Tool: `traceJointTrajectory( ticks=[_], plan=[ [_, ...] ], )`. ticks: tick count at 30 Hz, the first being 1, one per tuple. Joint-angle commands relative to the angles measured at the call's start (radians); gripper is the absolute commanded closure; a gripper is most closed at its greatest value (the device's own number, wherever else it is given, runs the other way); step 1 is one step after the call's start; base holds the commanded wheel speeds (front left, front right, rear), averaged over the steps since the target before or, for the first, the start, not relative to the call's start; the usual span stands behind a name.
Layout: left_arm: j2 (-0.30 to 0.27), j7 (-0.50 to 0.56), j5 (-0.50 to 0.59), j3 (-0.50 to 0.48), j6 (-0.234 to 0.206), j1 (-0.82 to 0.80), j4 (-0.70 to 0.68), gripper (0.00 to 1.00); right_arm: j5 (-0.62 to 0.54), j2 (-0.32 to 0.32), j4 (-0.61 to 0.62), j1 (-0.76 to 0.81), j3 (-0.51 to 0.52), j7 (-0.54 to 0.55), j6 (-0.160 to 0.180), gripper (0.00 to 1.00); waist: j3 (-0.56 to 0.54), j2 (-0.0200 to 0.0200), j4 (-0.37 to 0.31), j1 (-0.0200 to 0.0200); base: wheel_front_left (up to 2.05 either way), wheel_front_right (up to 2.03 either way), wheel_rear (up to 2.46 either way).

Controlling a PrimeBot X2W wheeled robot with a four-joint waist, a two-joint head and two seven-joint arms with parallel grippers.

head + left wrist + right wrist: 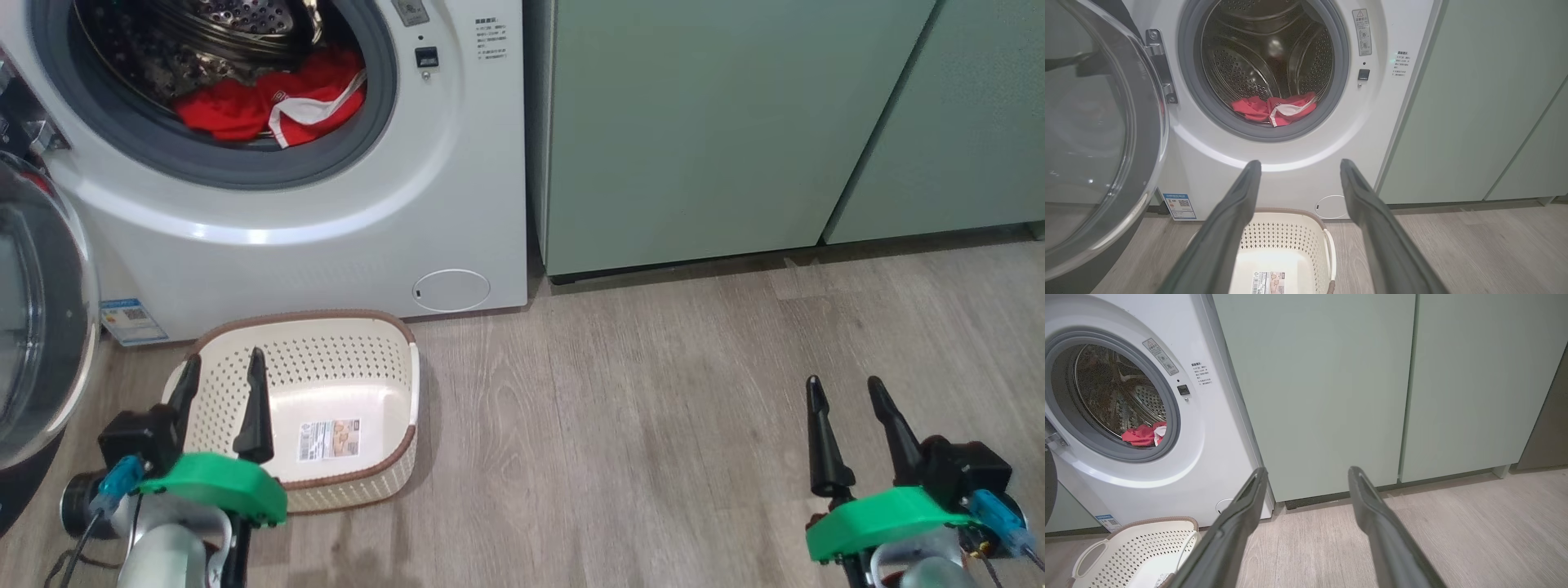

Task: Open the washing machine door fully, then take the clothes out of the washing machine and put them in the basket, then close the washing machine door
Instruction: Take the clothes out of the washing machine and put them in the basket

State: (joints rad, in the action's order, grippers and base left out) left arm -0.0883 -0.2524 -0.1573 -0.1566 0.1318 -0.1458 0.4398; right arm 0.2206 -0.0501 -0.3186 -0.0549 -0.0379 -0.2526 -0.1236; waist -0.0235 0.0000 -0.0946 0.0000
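In the head view, the washing machine is at your 11 o'clock, with its round opening uncovered. The washing machine door stands open at 9 o'clock. It hangs on the hinge at the 9 o'clock side of the opening, and its glass bowl bulges toward you.

The clothes lie low in the drum, at 6 o'clock of the opening. They form a red heap, and a white-trimmed edge rests against the grey gasket.

The basket sits on the wood floor just in front of the machine, at 7 o'clock, and the paper label on its base shows.

Your left gripper hovers over the basket's near side. Its fingers point to 12 o'clock and its jaws are spread wide with only air between them. Your right gripper hangs at 5 o'clock over the floor, well apart from the basket, with its jaws also spread and gripping nothing.

The pale-green cabinets stand from 12 to 2 o'clock, right beside the machine.
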Motion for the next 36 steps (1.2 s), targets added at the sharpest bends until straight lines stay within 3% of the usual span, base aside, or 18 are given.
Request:
traceJointTrajectory(
  ticks=[1, 19, 36],
  plan=[
    [-0.015, -0.009, 0.005, -0.038, -0.001, -0.041, -0.029, 0.00, -0.007, 0.000, 0.036, -0.028, -0.017, -0.009, -0.007, 0.00, 0.001, 0.0000, 0.002, 0.0000, 0.00, 0.00, 0.00],
    [-0.032, -0.009, -0.092, 0.013, -0.001, -0.050, -0.031, 0.00, 0.009, 0.000, 0.035, -0.034, -0.023, -0.009, -0.007, 0.00, 0.009, 0.0000, 0.015, 0.0000, 0.14, -0.14, 0.00],
    [-0.021, -0.009, -0.089, -0.030, -0.001, -0.066, -0.038, 0.00, 0.016, 0.000, 0.033, -0.038, -0.035, -0.009, -0.007, 0.00, 0.017, 0.0000, 0.017, 0.0000, 1.79, -1.79, 0.00]
  ],
)
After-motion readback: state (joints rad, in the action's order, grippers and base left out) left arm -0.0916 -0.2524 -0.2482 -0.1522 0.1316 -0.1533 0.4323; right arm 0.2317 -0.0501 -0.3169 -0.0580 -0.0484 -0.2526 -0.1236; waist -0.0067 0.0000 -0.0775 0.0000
